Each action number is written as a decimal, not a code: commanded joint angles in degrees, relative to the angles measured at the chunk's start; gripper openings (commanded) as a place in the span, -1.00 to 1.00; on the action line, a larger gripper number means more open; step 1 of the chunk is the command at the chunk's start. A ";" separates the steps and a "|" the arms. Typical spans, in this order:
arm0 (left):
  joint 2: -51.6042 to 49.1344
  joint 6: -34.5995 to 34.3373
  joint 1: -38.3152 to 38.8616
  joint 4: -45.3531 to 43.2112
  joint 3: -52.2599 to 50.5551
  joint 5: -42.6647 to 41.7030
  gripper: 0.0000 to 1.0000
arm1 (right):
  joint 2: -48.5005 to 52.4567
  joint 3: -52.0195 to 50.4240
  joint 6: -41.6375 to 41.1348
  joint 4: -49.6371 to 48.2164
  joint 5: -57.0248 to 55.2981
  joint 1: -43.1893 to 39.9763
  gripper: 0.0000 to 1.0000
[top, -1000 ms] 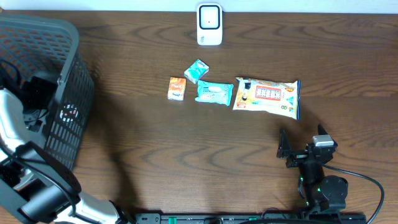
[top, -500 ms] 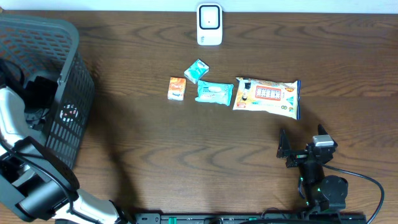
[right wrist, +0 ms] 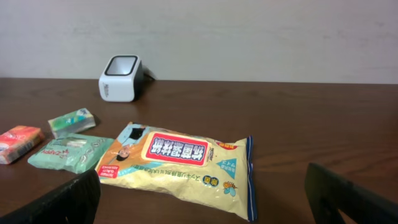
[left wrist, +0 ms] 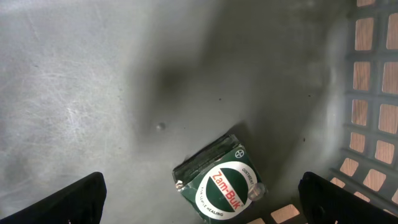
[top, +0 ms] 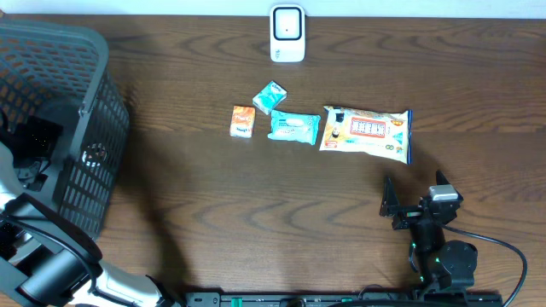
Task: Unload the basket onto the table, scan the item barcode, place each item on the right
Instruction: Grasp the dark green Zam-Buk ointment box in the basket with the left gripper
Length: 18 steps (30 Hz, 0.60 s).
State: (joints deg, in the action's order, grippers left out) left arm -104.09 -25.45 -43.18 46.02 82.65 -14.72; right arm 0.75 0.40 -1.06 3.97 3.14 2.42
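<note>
Basket holds a Zam-Buk box beneath the left pincer, spread wide, empty.

Inside the basket the floor is bare to the left; a green tin lies near the lattice wall. On the table a yellow packet and smaller packets form a row, with wide free wood on the robot's side

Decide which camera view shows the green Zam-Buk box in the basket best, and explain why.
The left wrist view: the Zam-Buk box lies close on the basket floor beside the mesh wall, its label readable. Overhead gives only a faint round shape behind the basket's mesh, probably it. The right wrist view does not show it.
</note>
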 commanded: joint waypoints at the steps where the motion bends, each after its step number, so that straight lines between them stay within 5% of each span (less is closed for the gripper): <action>1: 0.66 0.37 0.68 -0.26 1.49 -0.28 0.96 | -0.09 -0.07 -0.59 0.17 0.00 -0.17 0.97; 18: 0.37 21.90 7.19 -4.85 -0.70 -0.26 0.93 | -0.09 -0.07 -0.59 0.17 0.00 -0.17 0.99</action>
State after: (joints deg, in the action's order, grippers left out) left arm -104.09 -8.58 -36.86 41.60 82.65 -14.74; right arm 0.75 0.40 -1.06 3.97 3.14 2.42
